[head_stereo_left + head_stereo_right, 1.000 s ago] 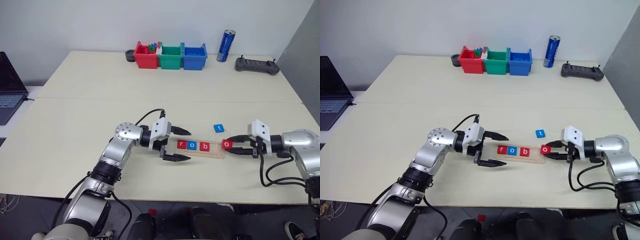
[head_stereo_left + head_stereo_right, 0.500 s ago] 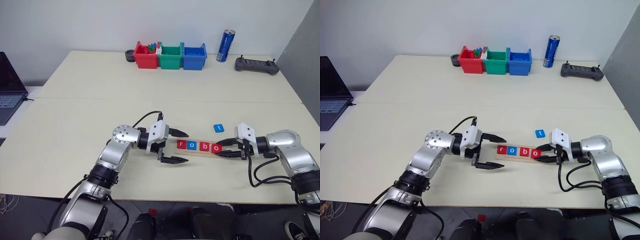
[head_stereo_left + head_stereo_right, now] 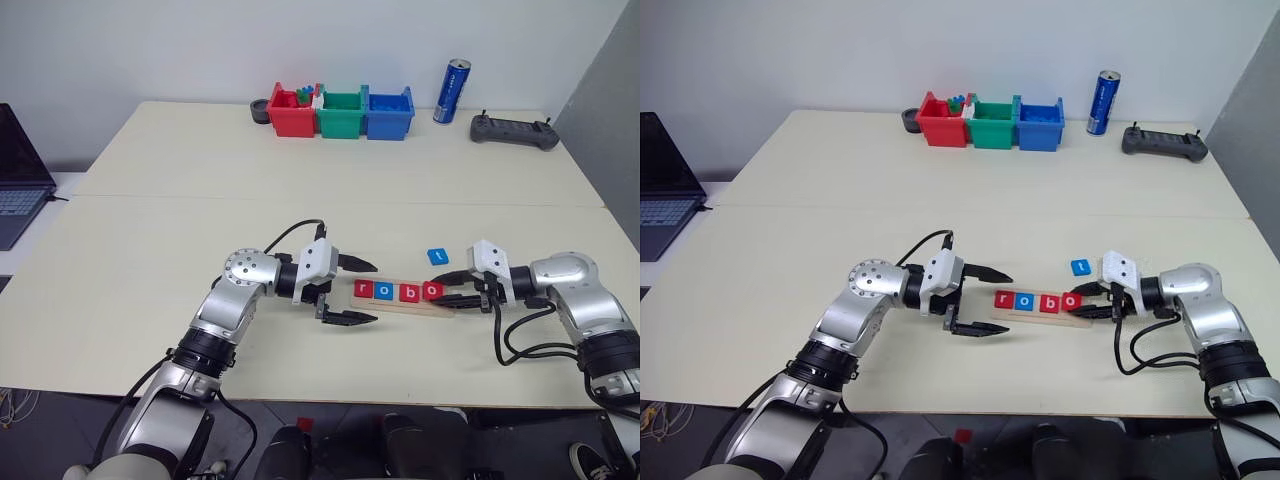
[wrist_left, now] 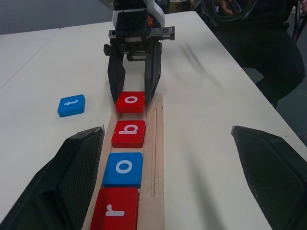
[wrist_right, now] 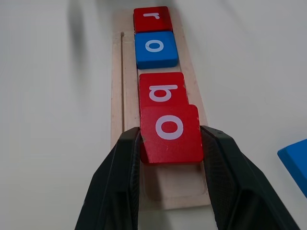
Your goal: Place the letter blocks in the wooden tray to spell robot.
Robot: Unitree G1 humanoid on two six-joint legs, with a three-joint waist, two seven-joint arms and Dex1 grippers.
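Right wrist view: right pincer (image 5: 170,158) clamps red "o" block (image 5: 170,133) overlapping "b" block (image 5: 162,90); left pincer (image 3: 352,291) wide open.

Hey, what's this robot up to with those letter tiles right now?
It is spelling "robot" in the wooden tray. Tiles r, o and b sit in a row. The right end effector grips the red o tile at the fourth spot. The left end effector is open beside the tray. The blue t tile lies on the table.

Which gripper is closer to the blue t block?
Right. The right gripper sits just beside the blue t block, shut on the red o block; the left gripper is open beyond the tray's far end.
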